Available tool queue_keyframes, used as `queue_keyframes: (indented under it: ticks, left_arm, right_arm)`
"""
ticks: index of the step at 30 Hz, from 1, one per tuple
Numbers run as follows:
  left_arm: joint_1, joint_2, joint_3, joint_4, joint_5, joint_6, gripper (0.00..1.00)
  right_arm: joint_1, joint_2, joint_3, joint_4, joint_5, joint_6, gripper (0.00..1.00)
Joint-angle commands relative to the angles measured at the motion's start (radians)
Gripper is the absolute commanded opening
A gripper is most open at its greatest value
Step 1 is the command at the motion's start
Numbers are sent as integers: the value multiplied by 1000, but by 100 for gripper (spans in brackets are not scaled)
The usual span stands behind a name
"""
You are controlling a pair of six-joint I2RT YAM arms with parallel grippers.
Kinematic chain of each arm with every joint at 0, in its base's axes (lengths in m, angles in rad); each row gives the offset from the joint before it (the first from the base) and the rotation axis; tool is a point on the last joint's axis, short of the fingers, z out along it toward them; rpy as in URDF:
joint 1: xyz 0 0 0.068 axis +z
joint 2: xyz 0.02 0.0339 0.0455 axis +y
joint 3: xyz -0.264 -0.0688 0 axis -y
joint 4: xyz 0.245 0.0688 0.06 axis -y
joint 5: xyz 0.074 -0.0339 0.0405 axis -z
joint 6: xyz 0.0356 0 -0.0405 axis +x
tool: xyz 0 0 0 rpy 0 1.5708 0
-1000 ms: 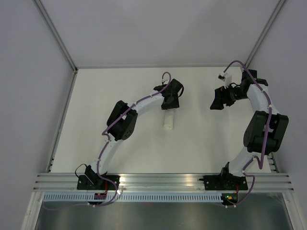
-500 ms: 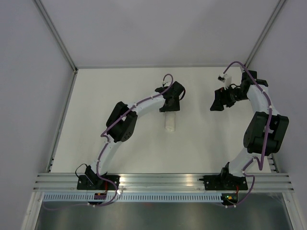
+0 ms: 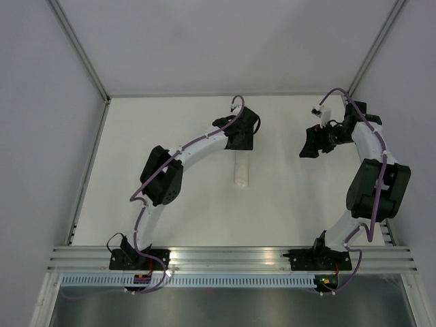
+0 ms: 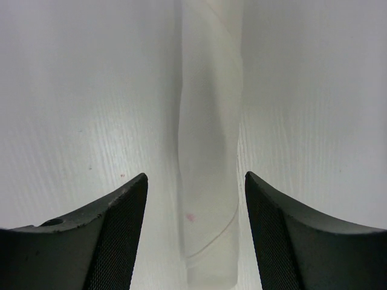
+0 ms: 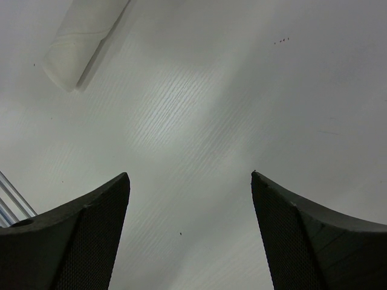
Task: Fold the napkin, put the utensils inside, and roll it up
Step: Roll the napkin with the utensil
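The napkin (image 3: 241,172) lies on the white table as a slim white rolled cylinder, pointing away from the arms. In the left wrist view the napkin (image 4: 208,139) runs up the middle, with a small pink spot near its close end. My left gripper (image 3: 239,146) hovers over the roll's far end. In its own view the left gripper (image 4: 195,176) is open and empty, with the jaws astride the roll and apart from it. My right gripper (image 3: 308,146) is open and empty over bare table, off to the right. In its wrist view the right gripper (image 5: 188,175) holds nothing, and the roll's end (image 5: 84,36) shows at top left. The knife is not in view.
Grey walls with metal corner posts enclose the white table (image 3: 170,122) on three sides. An aluminium rail (image 3: 231,257) carrying both arm bases runs along the near edge. The left arm's elbow (image 3: 162,180) sits low over the table's left half.
My left gripper has drawn back toward the far side, uncovering more of the rolled napkin. The left elbow has shifted left. The right arm has barely moved.
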State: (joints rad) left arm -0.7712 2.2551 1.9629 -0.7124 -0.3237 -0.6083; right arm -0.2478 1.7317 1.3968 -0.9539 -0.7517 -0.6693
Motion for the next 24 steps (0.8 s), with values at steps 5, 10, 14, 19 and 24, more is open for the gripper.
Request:
queue_keyframes:
  ticks: [5, 10, 14, 19, 24]
  left_arm:
    - [70, -431, -263, 126, 40, 154, 71]
    - [108, -705, -511, 175, 117, 202, 72]
    - [113, -876, -662, 205, 161, 208, 72]
    - [116, -1032, -815, 240, 196, 199, 72]
    - [116, -1132, -889, 243, 210, 202, 73]
  right_arm:
    - [-30, -89, -13, 75, -28, 80, 88]
    - [-44, -149, -42, 132, -41, 145, 90]
    - [-47, -199, -74, 170, -58, 197, 93]
    - [-50, -248, -62, 161, -52, 234, 98]
    - [-53, -326, -120, 247, -20, 290, 98]
